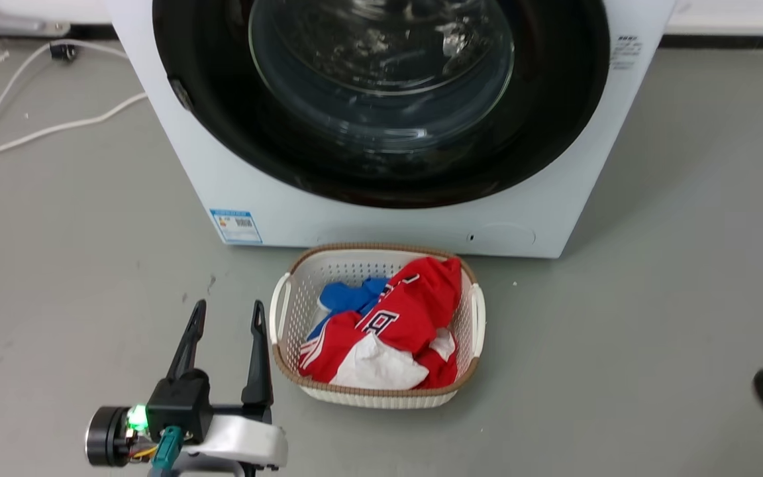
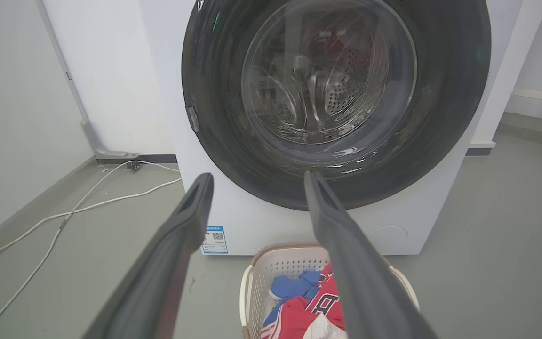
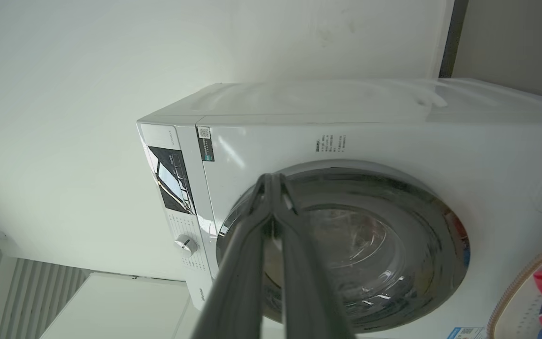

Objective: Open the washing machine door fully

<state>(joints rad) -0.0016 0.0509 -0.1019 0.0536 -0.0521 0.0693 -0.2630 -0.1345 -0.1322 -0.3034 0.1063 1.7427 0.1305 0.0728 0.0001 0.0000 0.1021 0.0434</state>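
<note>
The washing machine door (image 1: 381, 86) is sitting shut on the front of the white machine (image 1: 193, 152), just behind the laundry basket (image 1: 280, 311) on the floor (image 1: 620, 331). We are holding our left gripper (image 1: 229, 306) released beside the basket, our right gripper (image 3: 271, 181) clenched empty.

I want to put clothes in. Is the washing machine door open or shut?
Shut: the washing machine door lies flat against the white front.

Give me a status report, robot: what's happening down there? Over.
Left gripper open, empty. Right gripper shut, empty. Washing machine door closed, untouched. Laundry basket close in front, below the door; may crowd the approach.
</note>
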